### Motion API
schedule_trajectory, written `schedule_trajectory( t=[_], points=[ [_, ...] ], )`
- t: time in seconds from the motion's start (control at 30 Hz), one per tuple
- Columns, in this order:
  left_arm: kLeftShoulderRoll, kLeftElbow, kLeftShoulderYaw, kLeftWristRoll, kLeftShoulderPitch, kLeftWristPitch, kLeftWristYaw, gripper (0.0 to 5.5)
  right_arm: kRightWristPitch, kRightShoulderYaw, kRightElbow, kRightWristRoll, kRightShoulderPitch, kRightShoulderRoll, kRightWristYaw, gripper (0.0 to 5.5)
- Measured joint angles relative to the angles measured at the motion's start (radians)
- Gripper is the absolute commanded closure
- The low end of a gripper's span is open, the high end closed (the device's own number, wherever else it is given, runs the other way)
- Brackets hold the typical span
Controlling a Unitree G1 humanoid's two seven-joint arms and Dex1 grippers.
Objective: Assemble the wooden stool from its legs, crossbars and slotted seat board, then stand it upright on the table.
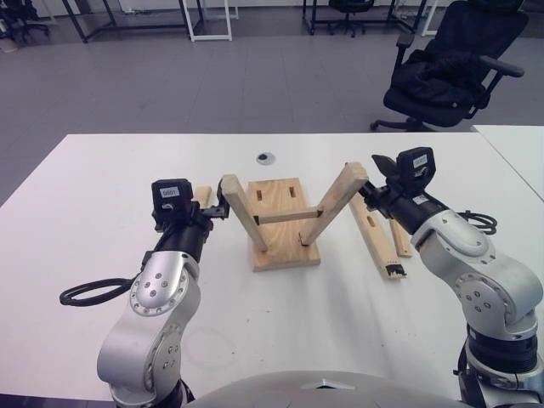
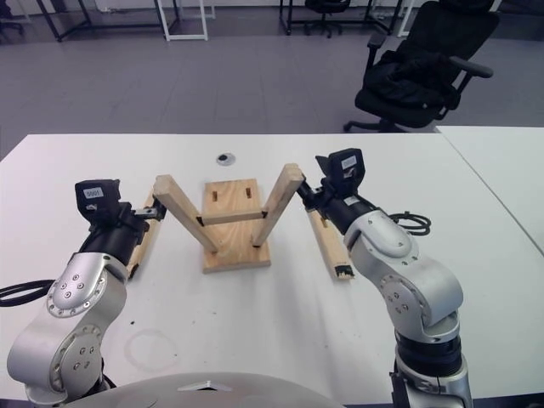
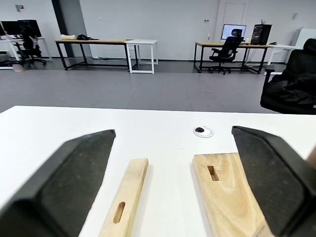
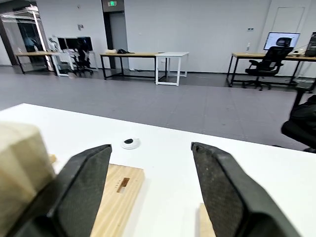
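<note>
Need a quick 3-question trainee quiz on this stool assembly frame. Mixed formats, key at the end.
1. True or false: the seat board lies flat on the table.
2. What joins the left leg and right leg, which stand slanted on the seat board? A) a crossbar B) tape C) nothing
3. Fill in: the left end effector and right end effector both have their fingers ____.

Key: 1 true; 2 A; 3 open.
</note>
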Motion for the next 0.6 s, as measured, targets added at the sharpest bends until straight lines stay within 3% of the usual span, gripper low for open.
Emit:
schedule_trajectory(
  t=[0.17,0.43,0.6],
  points=[
    [0.027,0.031,-0.071,0.062,-0.024,0.001,0.0,1.14,0.078,-0.001,-0.009,-0.043,-0.05,-0.003,-0.028,2.48],
    [0.053,0.119,-0.094,0.095,-0.04,-0.036,-0.04,1.14,0.076,0.001,-0.054,-0.11,-0.063,0.0,-0.004,2.48],
    [0.136,0.145,0.017,0.019,-0.038,-0.115,-0.226,1.14,-0.036,-0.007,0.022,-0.135,0.063,-0.021,0.135,2.48]
  ],
)
